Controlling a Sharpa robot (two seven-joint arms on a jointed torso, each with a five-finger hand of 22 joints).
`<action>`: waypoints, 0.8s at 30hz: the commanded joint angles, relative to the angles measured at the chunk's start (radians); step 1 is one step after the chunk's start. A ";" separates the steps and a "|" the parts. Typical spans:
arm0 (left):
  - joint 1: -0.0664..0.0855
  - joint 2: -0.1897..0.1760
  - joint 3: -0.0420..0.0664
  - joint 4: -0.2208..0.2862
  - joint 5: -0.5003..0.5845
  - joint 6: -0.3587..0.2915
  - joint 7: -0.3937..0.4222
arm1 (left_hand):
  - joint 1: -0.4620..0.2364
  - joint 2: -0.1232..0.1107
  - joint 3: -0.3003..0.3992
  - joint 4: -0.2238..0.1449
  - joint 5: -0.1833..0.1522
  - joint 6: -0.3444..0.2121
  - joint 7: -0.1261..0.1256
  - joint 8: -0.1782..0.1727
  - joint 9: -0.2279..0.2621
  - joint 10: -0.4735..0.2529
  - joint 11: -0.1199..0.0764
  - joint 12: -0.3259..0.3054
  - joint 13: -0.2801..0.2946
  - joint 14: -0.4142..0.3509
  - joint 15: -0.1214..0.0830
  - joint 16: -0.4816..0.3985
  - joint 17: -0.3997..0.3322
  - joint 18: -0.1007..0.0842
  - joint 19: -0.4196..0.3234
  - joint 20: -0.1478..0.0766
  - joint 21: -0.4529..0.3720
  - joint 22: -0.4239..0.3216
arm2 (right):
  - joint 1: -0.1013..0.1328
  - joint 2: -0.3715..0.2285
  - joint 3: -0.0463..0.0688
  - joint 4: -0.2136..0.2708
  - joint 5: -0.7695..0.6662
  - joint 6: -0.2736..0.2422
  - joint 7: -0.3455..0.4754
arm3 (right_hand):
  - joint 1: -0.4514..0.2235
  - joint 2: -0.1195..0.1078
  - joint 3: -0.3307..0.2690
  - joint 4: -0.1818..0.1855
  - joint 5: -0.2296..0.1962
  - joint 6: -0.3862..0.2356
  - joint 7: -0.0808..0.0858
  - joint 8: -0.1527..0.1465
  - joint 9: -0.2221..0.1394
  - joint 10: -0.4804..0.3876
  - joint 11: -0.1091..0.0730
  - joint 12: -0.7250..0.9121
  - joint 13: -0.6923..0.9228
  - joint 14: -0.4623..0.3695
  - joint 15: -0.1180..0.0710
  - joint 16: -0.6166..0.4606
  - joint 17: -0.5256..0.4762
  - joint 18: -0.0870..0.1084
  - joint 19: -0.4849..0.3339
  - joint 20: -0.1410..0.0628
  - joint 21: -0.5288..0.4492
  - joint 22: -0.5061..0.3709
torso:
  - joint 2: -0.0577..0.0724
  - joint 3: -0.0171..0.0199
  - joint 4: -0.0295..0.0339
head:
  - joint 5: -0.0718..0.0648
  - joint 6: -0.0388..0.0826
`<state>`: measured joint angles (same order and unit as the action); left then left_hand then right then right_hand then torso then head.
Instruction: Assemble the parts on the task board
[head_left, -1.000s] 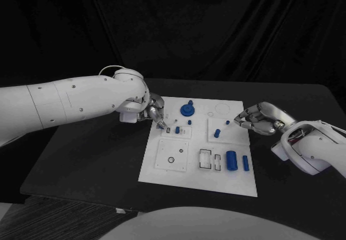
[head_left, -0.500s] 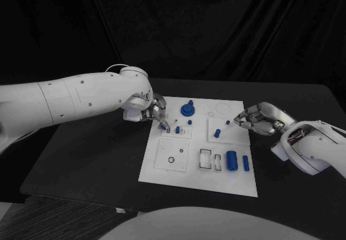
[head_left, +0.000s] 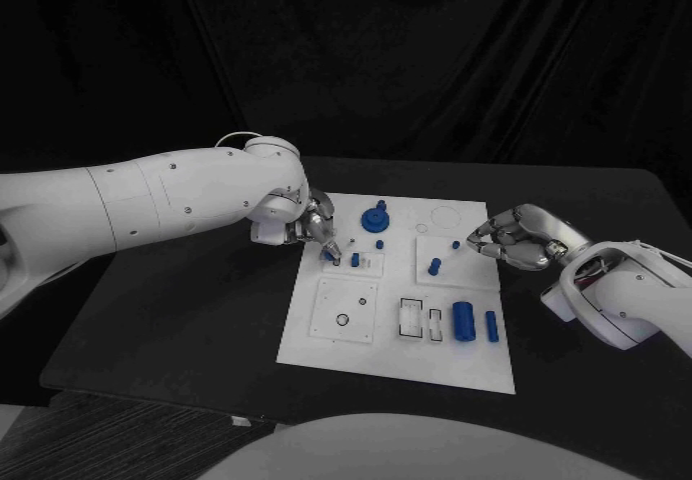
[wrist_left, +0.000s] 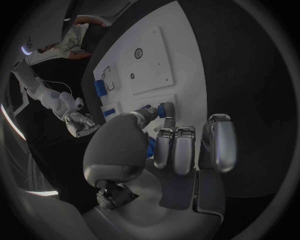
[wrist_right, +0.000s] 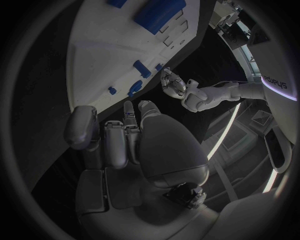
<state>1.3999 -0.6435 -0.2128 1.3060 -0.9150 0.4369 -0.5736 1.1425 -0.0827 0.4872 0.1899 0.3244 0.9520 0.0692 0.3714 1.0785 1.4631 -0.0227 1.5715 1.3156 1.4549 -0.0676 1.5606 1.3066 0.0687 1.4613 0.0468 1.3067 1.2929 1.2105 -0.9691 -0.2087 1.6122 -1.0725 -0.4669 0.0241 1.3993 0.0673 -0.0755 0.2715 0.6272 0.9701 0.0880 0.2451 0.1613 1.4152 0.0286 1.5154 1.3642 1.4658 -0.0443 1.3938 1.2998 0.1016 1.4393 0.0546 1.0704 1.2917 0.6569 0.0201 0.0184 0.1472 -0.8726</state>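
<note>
Left hand (head_left: 309, 225) has shifted slightly right, pinching a small blue part (head_left: 330, 255) over the task board (head_left: 351, 340); right hand (head_left: 508, 238) hovers curled, holding nothing.

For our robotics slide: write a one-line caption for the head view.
Left hand works a small blue part at the white board; right hand waits curled beside it.

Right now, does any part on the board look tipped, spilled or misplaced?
Nothing stands out. The blue parts sit on the board, none off its edge. The left hand is over the board's left side; the right hand, fingers curled, holds nothing.
</note>
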 joint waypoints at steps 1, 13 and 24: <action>-0.006 0.009 0.001 -0.006 0.010 0.012 0.000 | -0.002 0.008 0.019 -0.023 -0.009 -0.007 -0.022 -0.021 -0.010 0.108 0.005 -0.001 0.255 0.116 0.002 0.010 0.264 -0.012 -0.009 -0.001 -0.004 0.202 | -0.003 0.000 0.001 0.001 -0.005 0.004 -0.014 | 0.045 0.010 0.026 -0.007 0.013 -0.005 0.002 0.020 0.015 0.087 -0.019 -0.014 0.122 0.057 -0.013 -0.025 0.083 -0.006 -0.006 -0.004 -0.024 0.150 | 0.000 0.0000 0.0004 | -0.003 0.000; -0.012 0.026 0.001 -0.029 0.009 0.008 0.001 | 0.003 0.014 0.009 -0.032 -0.019 -0.006 -0.023 -0.026 -0.013 0.108 0.005 -0.001 0.255 0.116 0.002 0.010 0.264 -0.011 -0.009 -0.001 -0.005 0.202 | -0.003 -0.001 0.001 0.002 -0.005 0.005 -0.014 | 0.047 0.011 0.028 -0.008 0.013 -0.005 0.003 0.020 0.015 0.087 -0.019 -0.014 0.122 0.057 -0.013 -0.026 0.082 -0.006 -0.006 -0.004 -0.025 0.150 | 0.001 -0.0003 0.0002 | -0.005 0.000; -0.015 0.028 0.001 -0.026 0.009 0.007 0.000 | 0.013 0.019 0.004 -0.044 -0.017 -0.005 -0.024 -0.030 -0.014 0.108 0.004 -0.001 0.255 0.116 0.002 0.010 0.264 -0.012 -0.008 -0.001 -0.003 0.203 | -0.003 -0.002 0.001 0.003 -0.005 0.008 -0.016 | 0.049 0.011 0.030 -0.008 0.013 -0.005 0.003 0.020 0.016 0.086 -0.018 -0.014 0.122 0.057 -0.013 -0.027 0.081 -0.006 -0.007 -0.004 -0.025 0.150 | 0.000 0.0000 0.0003 | -0.003 0.000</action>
<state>1.3870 -0.6179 -0.2127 1.2786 -0.9140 0.4404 -0.5777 1.1457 -0.0795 0.4666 0.1693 0.3166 0.9522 0.0690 0.3522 1.0738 1.4631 -0.0227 1.5715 1.3156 1.4549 -0.0676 1.5606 1.3067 0.0687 1.4566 0.0516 1.3067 1.2929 1.2102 -0.9702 -0.2087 1.6131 -1.0725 -0.4652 0.0235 1.4173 0.0569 -0.0633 0.2594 0.6272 0.9700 0.0881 0.2451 0.1638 1.4154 0.0285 1.5153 1.3647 1.4658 -0.0443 1.3938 1.2998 0.1015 1.4392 0.0546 1.0703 1.2917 0.6572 0.0197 0.0185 0.1448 -0.8726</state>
